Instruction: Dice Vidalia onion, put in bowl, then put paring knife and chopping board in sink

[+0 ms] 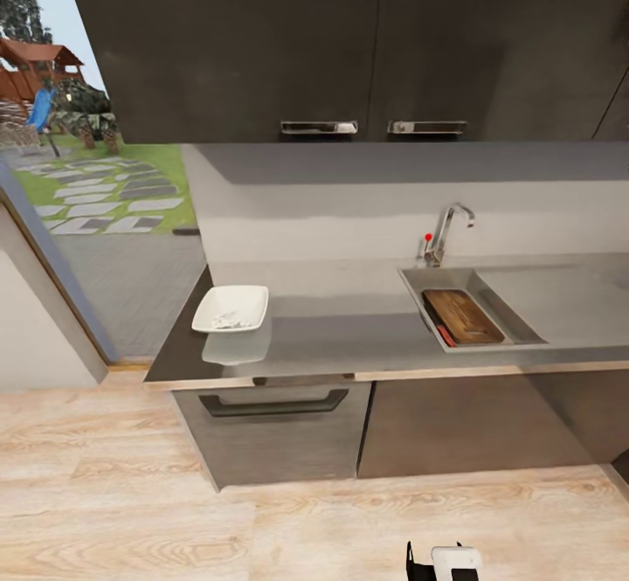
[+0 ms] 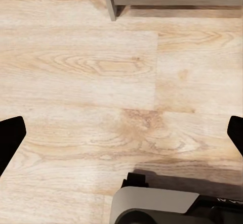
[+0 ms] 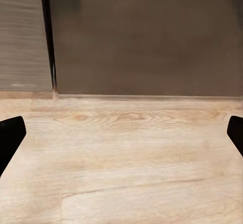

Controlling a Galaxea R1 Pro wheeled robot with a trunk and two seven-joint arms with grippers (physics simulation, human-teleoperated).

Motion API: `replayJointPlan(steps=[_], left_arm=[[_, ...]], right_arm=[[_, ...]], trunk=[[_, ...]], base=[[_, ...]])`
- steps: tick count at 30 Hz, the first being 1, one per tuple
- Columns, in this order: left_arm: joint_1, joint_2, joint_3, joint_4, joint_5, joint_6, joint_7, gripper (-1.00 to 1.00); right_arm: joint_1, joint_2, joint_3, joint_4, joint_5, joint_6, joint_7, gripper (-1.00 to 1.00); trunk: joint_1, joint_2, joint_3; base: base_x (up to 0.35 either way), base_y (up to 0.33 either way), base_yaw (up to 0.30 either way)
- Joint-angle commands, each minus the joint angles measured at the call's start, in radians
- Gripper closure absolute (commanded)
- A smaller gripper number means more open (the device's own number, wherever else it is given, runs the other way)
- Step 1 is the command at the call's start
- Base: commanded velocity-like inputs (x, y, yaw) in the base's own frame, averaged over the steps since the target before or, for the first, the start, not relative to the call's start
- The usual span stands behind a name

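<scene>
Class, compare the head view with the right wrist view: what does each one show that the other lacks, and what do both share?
Head view alone: the countertop, the white bowl holding pale bits, the sink with the chopping board lying in it, the red-handled paring knife beside the board, and the tap.

Right wrist view alone: both dark fingertips of the right gripper, spread wide with nothing between them.

Both: part of the right gripper, the wooden floor and the dark cabinet fronts under the counter.
</scene>
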Motion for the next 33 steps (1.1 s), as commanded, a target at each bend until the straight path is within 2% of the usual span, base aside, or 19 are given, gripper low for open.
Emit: replayJointPlan(steps=[1,33], left_arm=[[-0.001,0.000,-0.009,0.002,0.010,-0.003,0.004,-1.00],[-0.001,-0.001,-0.008,0.006,0.010,-0.003,0.004,-1.00]], right_arm=[[-0.001,0.000,-0.005,0.001,0.011,-0.001,-0.008,-1.00],[-0.001,0.002,-0.005,0.001,0.011,0.000,-0.008,-1.00]], trunk=[[0.000,-0.002,0.000],[0.000,-0.002,0.052]], base=[[0.000,0.000,0.000],[0.000,0.000,0.000]])
